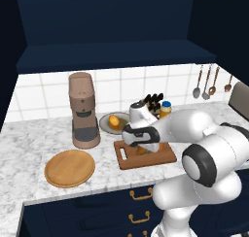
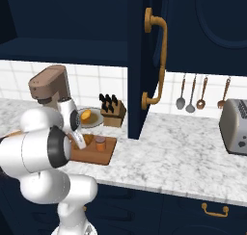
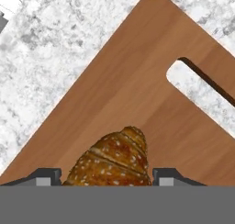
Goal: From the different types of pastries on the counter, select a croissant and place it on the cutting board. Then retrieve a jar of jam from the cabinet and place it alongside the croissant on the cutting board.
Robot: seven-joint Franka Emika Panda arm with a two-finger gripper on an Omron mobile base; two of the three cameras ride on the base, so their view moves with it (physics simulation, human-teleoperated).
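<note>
Over the cutting board (image 3: pixel 133 85) on the marble tabletop (image 1: pixel 29 143): claw (image 3: pixel 106 177) spread either side of the croissant (image 3: pixel 112 159), jar of jam (image 2: pixel 100 143) standing beside it.

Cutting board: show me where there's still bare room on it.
On the cutting board, bare wood runs from the croissant to the slot handle and the rounded corner. The other end is crowded: the jar of jam stands beside the croissant.

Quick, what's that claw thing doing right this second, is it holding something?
Gripper: its fingers sit on either side of the croissant just above the cutting board; whether it is gripping or has let go cannot be told.
</note>
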